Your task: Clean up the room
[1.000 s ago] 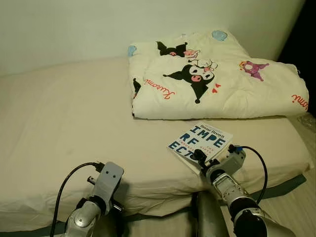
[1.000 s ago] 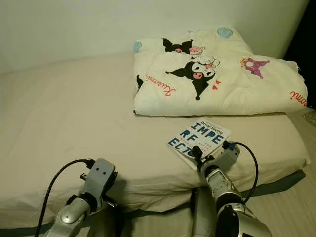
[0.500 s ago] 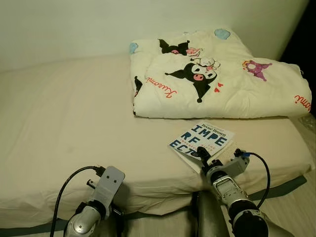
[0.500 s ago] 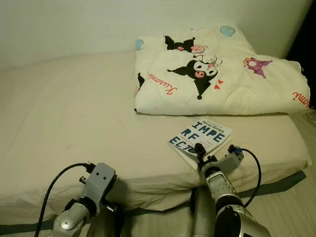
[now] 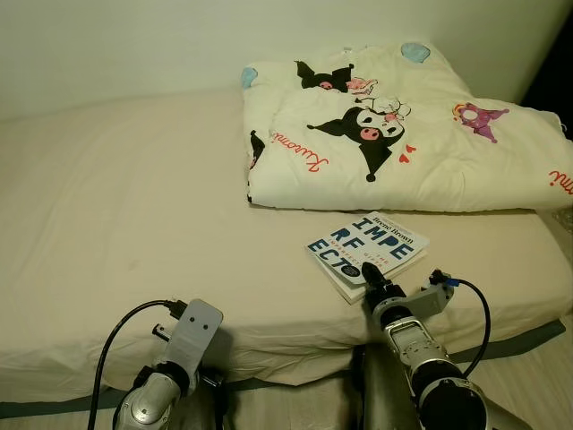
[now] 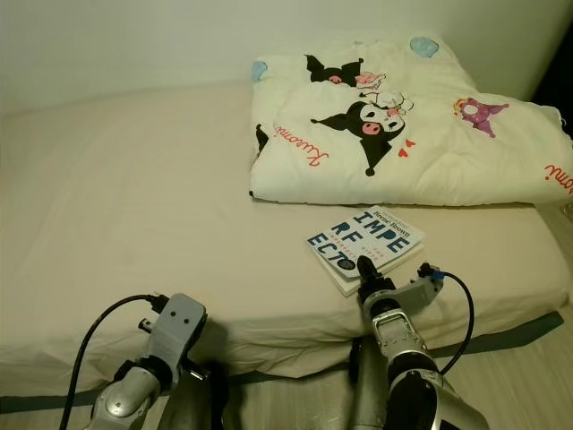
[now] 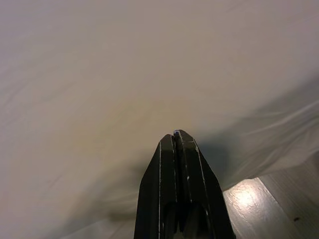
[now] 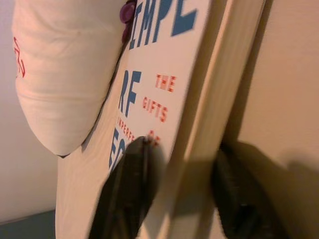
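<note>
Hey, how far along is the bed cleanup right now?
Done: the quilt already lies folded at the far side of the bed. In hand: the right claw straddles the near edge of the book, one finger on its cover, not yet lifted. Left: carrying the book away. The left claw hangs idle, shut.

Both arms low and forward, right arm reaching further.
The right gripper [image 8: 184, 194] has its jaws parted, one finger above and one below; the left gripper [image 7: 178, 137] hangs lower with jaws pressed together.
</note>
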Robot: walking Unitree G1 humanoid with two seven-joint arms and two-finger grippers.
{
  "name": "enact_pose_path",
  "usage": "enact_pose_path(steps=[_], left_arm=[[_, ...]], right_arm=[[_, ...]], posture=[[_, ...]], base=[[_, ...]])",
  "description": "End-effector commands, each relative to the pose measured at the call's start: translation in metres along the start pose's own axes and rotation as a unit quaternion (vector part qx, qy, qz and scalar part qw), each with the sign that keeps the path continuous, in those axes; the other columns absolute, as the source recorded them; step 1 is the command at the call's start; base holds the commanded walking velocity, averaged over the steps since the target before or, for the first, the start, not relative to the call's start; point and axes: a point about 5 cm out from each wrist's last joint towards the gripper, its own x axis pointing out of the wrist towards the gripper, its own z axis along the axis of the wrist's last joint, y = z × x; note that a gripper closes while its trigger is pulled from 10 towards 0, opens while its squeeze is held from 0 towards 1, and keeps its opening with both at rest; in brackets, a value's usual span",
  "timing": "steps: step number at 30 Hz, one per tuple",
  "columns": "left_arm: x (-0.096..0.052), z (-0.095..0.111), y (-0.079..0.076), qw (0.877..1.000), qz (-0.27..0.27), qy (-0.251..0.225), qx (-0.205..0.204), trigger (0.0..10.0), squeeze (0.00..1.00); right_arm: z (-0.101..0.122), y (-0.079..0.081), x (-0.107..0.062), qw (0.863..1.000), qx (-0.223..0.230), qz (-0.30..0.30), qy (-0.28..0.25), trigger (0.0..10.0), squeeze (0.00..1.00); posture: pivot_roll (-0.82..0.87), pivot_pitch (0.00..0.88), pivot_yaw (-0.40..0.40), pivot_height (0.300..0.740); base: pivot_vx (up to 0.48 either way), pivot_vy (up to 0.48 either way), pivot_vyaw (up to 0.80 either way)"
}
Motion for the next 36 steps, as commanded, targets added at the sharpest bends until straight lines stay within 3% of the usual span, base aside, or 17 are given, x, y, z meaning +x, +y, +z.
enact_pose_path(steps=[1,10,14,16,18,19,20,21,23,24,25,27,28,29,32,35,36], left_arm=[[-0.003,-0.006,0.003,1.000,0.007,0.016,0.009,10.0,0.00],[0.003,-0.006,0.003,1.000,0.018,0.012,0.008,10.0,0.00],[0.012,-0.005,0.006,0.999,0.032,0.005,0.005,10.0,0.00],[0.012,-0.005,0.006,0.999,0.032,0.005,0.005,10.0,0.00],[0.017,-0.003,0.010,0.999,0.040,0.001,0.005,10.0,0.00],[0.018,-0.002,0.012,0.999,0.042,0.000,0.005,10.0,0.00],[0.018,-0.002,0.012,0.999,0.042,0.000,0.005,10.0,0.00],[0.019,-0.003,0.014,0.999,0.042,-0.001,0.005,10.0,0.00],[0.019,-0.003,0.014,0.999,0.042,-0.001,0.005,10.0,0.00],[0.019,-0.004,0.016,0.999,0.036,0.001,0.005,10.0,0.00],[0.019,-0.004,0.016,0.999,0.036,0.001,0.005,10.0,0.00],[0.015,-0.009,0.019,1.000,0.028,0.009,0.003,10.0,0.00],[0.015,-0.009,0.019,1.000,0.028,0.009,0.003,10.0,0.00],[0.011,-0.014,0.025,0.999,0.040,0.019,-0.005,10.0,0.00],[0.009,-0.017,0.030,0.998,0.051,0.023,-0.011,10.0,0.00],[0.005,-0.025,0.045,0.995,0.090,0.035,-0.027,10.0,0.00],[0.005,-0.025,0.045,0.995,0.090,0.035,-0.027,10.0,0.00]], right_arm=[[-0.007,0.000,-0.001,1.000,0.013,0.001,0.005,0.0,0.00],[-0.003,0.010,0.004,0.999,-0.029,0.027,0.003,0.0,0.00],[-0.009,0.032,0.011,0.991,-0.087,0.096,0.036,0.0,0.00],[-0.009,0.032,0.011,0.991,-0.087,0.096,0.036,0.0,0.00],[-0.009,0.050,0.016,0.984,-0.104,0.140,0.041,0.0,0.00],[-0.012,0.065,0.020,0.975,-0.126,0.176,0.056,1.8,0.00],[-0.012,0.065,0.020,0.975,-0.126,0.176,0.056,1.8,0.00],[-0.017,0.080,0.023,0.962,-0.153,0.210,0.080,8.3,0.00],[-0.017,0.080,0.023,0.962,-0.153,0.210,0.080,8.3,0.00],[-0.026,0.095,0.023,0.941,-0.194,0.250,0.117,10.0,0.00],[-0.026,0.095,0.023,0.941,-0.194,0.250,0.117,10.0,0.00],[-0.046,0.106,0.015,0.894,-0.278,0.293,0.195,10.0,0.00],[-0.046,0.106,0.015,0.894,-0.278,0.293,0.195,10.0,0.00],[-0.058,0.105,0.005,0.864,-0.313,0.313,0.239,10.0,0.00],[-0.063,0.103,-0.001,0.853,-0.322,0.321,0.256,10.0,0.00],[-0.075,0.103,-0.019,0.815,-0.352,0.358,0.290,10.0,0.00],[-0.075,0.103,-0.019,0.815,-0.352,0.358,0.290,10.0,0.00]], posture=[[0.07,0.264,0.105,0.550],[0.04,0.226,0.088,0.550],[0.00,0.180,0.071,0.550],[0.00,0.180,0.071,0.550],[-0.02,0.161,0.069,0.550],[-0.02,0.153,0.069,0.550],[-0.02,0.153,0.069,0.550],[-0.03,0.145,0.068,0.550],[-0.03,0.145,0.068,0.550],[-0.04,0.136,0.061,0.550],[-0.04,0.136,0.061,0.550],[-0.03,0.126,0.050,0.550],[-0.03,0.126,0.050,0.550],[-0.03,0.121,0.042,0.550],[-0.03,0.118,0.039,0.550],[-0.04,0.113,0.033,0.550],[-0.04,0.113,0.033,0.550]], base=[[0.000,0.000,0.00],[0.000,0.000,0.00],[0.000,0.000,0.00],[0.000,0.000,0.00],[0.000,0.000,0.00],[0.000,0.000,0.00],[0.000,0.000,0.00],[0.000,0.000,0.00],[0.000,0.000,0.00],[0.000,0.000,0.00],[0.000,0.000,0.00],[0.000,0.000,0.00],[0.000,0.000,0.00],[0.000,0.000,0.00],[0.000,0.000,0.00],[0.000,0.000,0.00],[0.000,0.000,0.00]])
